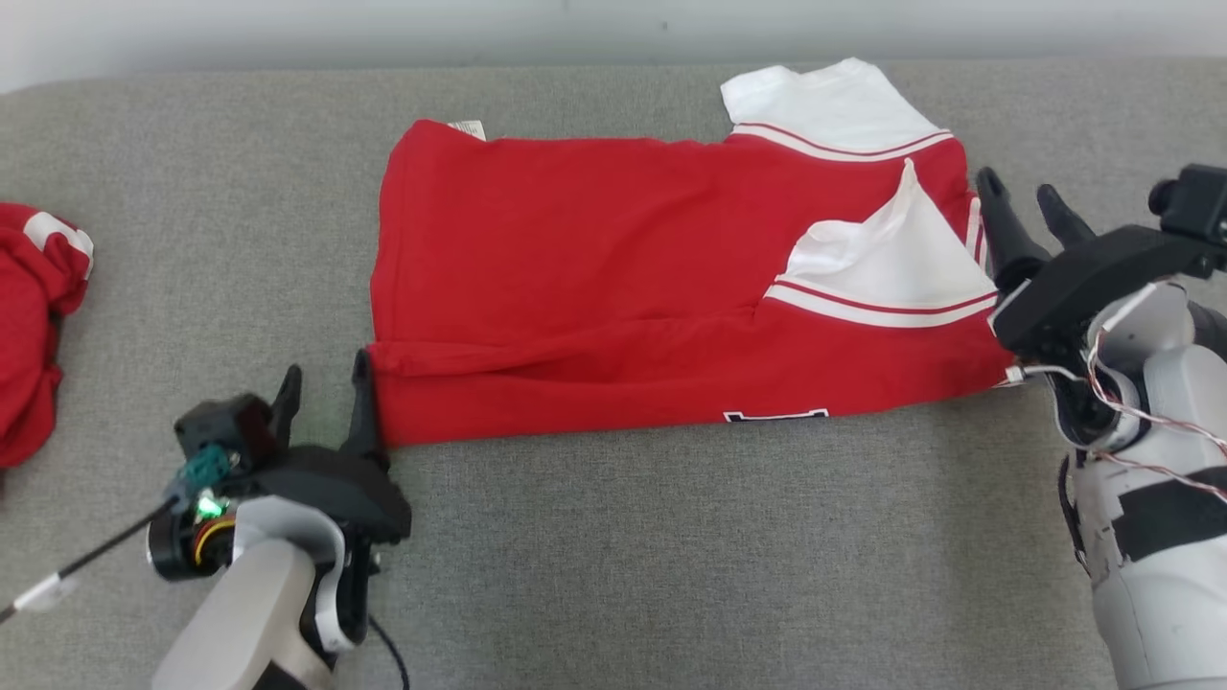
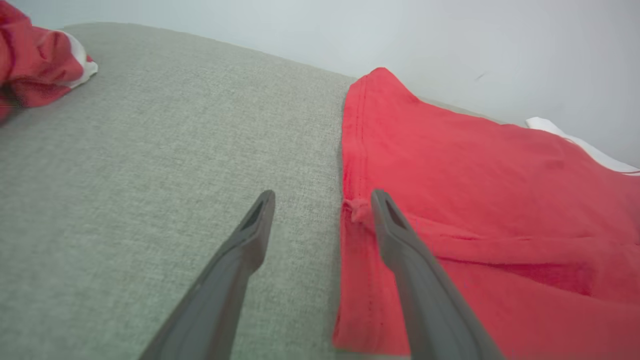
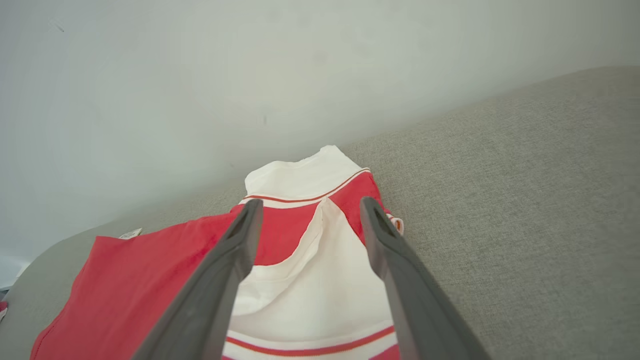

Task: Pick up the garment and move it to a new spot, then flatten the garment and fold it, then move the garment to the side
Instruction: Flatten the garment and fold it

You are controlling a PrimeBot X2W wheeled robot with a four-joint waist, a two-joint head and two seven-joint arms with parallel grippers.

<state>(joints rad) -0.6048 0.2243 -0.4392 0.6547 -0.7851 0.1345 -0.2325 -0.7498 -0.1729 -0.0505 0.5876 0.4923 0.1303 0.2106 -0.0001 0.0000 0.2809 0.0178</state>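
Note:
The garment (image 1: 594, 278) is a red shirt with white, red-striped sleeves, lying folded lengthwise across the grey surface (image 1: 671, 556). My left gripper (image 1: 324, 376) stands open at the shirt's left hem corner, one finger (image 2: 400, 235) over the red cloth (image 2: 475, 210) and the other on bare grey fabric. Nothing is pinched between them. My right gripper (image 1: 1024, 199) is open at the shirt's right end, just off the collar side. In the right wrist view its spread fingers (image 3: 235, 245) frame the white sleeves (image 3: 310, 270) below, apart from them.
A second crumpled red and white garment (image 1: 34, 326) lies at the left edge, also in the left wrist view's top left corner (image 2: 35, 55). A pale wall (image 1: 383, 29) runs behind the surface's far edge. Bare grey fabric stretches in front of the shirt.

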